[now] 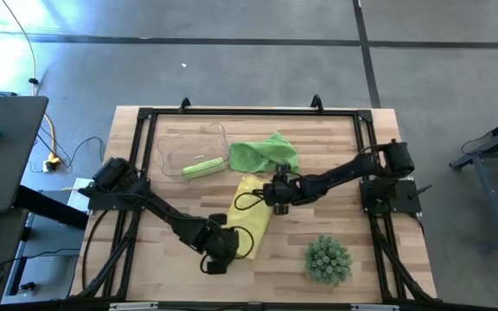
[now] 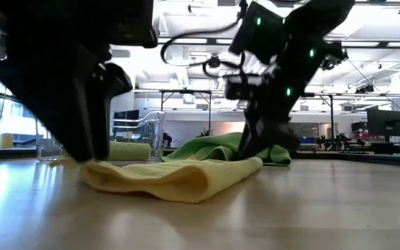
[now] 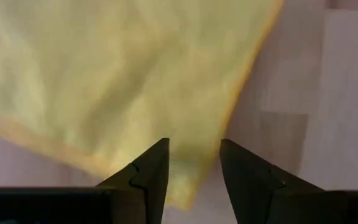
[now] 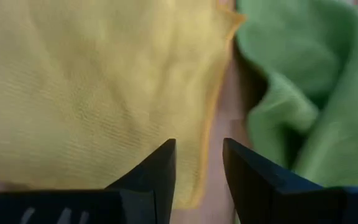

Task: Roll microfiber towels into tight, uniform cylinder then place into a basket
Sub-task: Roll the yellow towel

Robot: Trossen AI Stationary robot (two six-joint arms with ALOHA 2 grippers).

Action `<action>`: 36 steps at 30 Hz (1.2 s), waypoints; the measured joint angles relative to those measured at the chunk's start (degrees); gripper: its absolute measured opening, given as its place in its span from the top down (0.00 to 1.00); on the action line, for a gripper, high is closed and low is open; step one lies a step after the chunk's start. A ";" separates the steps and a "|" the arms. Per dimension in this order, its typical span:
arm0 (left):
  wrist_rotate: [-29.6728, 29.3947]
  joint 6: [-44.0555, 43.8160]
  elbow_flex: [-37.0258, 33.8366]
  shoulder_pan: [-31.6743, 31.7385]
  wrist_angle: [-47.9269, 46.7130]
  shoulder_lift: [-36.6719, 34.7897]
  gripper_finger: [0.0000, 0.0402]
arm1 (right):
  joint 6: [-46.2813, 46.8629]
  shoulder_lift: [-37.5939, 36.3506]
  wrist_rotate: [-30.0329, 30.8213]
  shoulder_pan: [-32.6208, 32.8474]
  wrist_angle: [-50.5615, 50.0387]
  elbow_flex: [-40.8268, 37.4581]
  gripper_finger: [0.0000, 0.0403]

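Looking near to far: my left gripper [image 1: 221, 251], jaws apart, sits at the yellow towel's [image 1: 253, 212] near corner, my right gripper [image 1: 275, 192], jaws apart too, at its far end. Behind that a crumpled green towel [image 1: 264, 154], then the clear basket [image 1: 173, 145] holding one rolled green towel [image 1: 203, 167]. Spiky plant [image 1: 328, 258] is off right, bare table [image 1: 335, 138] around. Basket walls are hard to trace.
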 joint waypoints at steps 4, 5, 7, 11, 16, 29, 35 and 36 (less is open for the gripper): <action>-1.14 4.39 0.70 -0.08 -2.63 -2.66 0.67 | 1.43 -4.31 -3.10 2.09 -2.53 0.68 0.69; -1.55 6.24 0.79 -0.15 -2.39 -3.14 0.67 | 2.22 -5.29 -4.22 3.02 -2.06 0.68 0.69; -3.34 9.11 0.58 -0.22 -4.05 -4.21 0.67 | 5.51 -6.78 -6.91 4.93 -0.54 0.68 0.69; -9.82 12.29 0.57 0.86 -5.98 -4.05 0.67 | 16.96 -5.64 -8.71 8.79 5.56 0.69 0.69; -8.71 14.95 -3.88 2.23 -0.05 -1.80 0.67 | 25.89 -0.43 -2.35 12.52 10.35 0.67 0.69; -4.35 0.01 -11.83 -0.30 21.89 -1.27 0.67 | 19.41 6.16 -1.49 9.36 10.25 0.81 0.69; -7.32 3.44 -9.52 -0.84 19.93 -2.78 0.67 | 12.43 0.91 -5.69 8.02 5.32 1.49 0.69; -7.33 4.06 -8.87 -0.84 19.65 -2.99 0.67 | 12.34 -0.57 -6.84 8.39 4.44 1.55 0.69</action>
